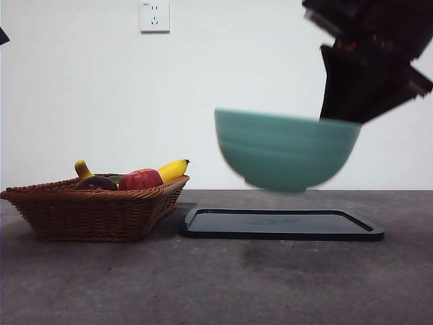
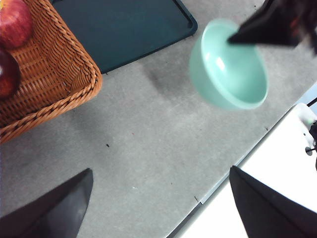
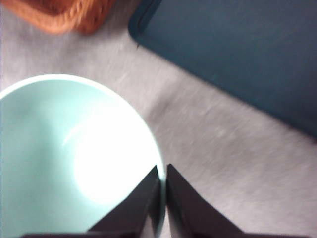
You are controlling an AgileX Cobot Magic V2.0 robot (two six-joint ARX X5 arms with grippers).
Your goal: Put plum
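Note:
The plum, dark and glossy, lies in the wicker basket beside a red apple; the left wrist view shows the plum at the basket's edge. My right gripper is shut on the rim of a teal bowl, one jaw inside and one outside. It holds the bowl in the air over bare table, in front of the dark tray. My left gripper hangs open over bare table, with nothing between its jaws, apart from both basket and bowl.
A banana also lies in the basket, which stands at the left of the grey table. The flat dark tray lies right of the basket. In the left wrist view the table's edge runs near my left gripper.

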